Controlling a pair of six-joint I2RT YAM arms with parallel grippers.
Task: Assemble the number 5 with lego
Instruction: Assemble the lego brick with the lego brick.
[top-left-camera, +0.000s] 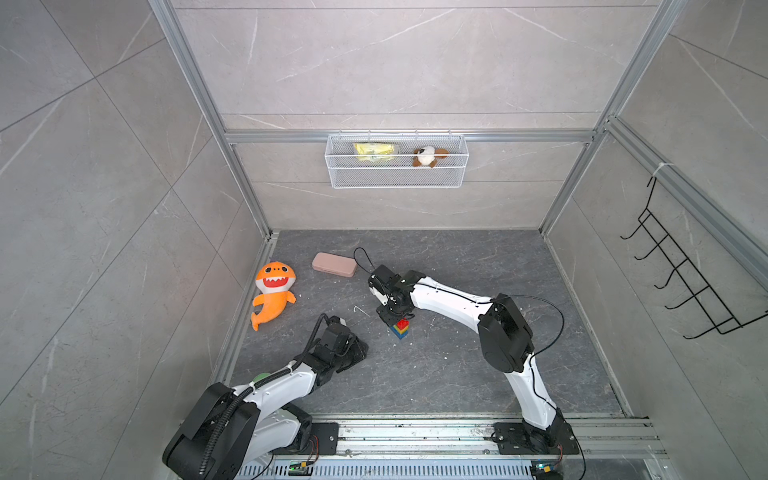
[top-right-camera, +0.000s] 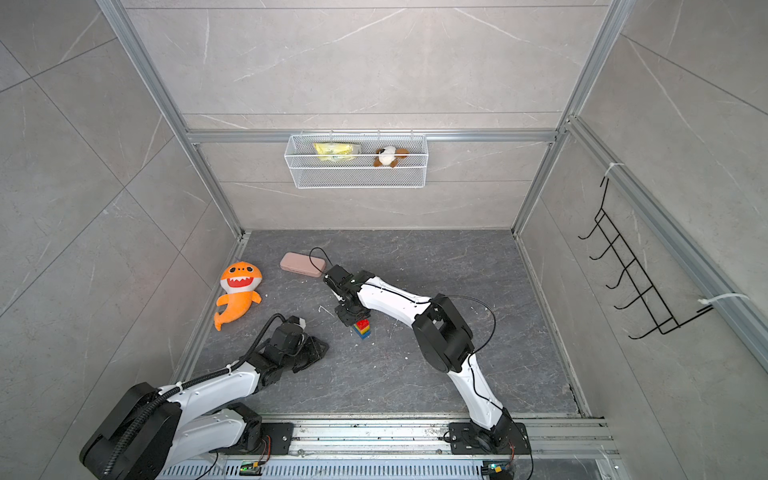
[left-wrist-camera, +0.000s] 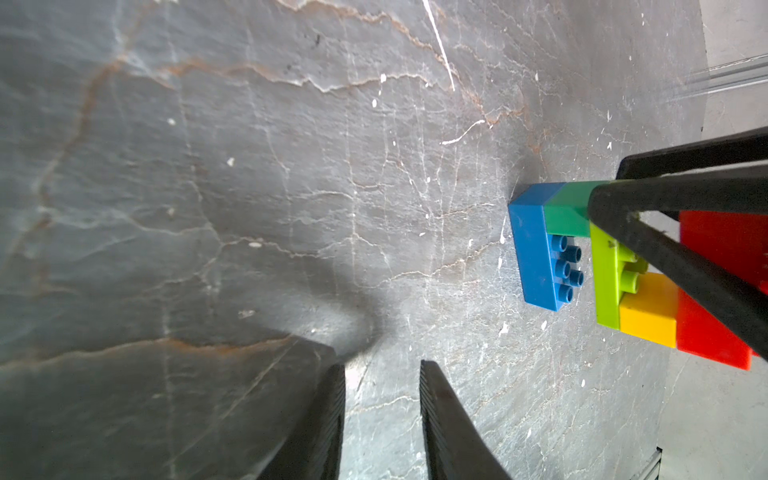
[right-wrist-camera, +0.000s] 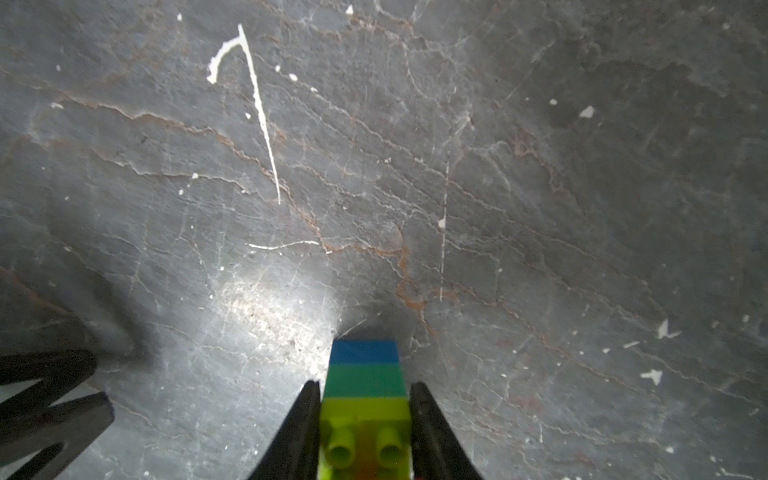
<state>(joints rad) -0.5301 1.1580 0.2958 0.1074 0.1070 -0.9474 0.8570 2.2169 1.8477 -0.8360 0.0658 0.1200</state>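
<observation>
The lego is joined into one stack, the number 5 (top-left-camera: 400, 328) (top-right-camera: 362, 328), standing on the dark floor with blue at the bottom and red on top. From the left wrist the layers read blue (left-wrist-camera: 536, 253), dark green (left-wrist-camera: 567, 212), lime green (left-wrist-camera: 606, 278), yellow (left-wrist-camera: 648, 316) and red (left-wrist-camera: 715, 332). My right gripper (top-left-camera: 392, 319) (right-wrist-camera: 365, 384) is shut on the stack, its fingers (left-wrist-camera: 665, 199) pressed against the lime green brick's sides (right-wrist-camera: 365, 409). My left gripper (top-left-camera: 356, 352) (left-wrist-camera: 382, 365) rests low to the stack's left, open a little over bare floor.
An orange shark plush (top-left-camera: 272, 293) lies at the left wall and a pink rounded case (top-left-camera: 334, 264) behind the right wrist. A white wire basket (top-left-camera: 397, 178) hangs on the back wall. A black hook rack (top-left-camera: 685, 282) hangs on the right wall.
</observation>
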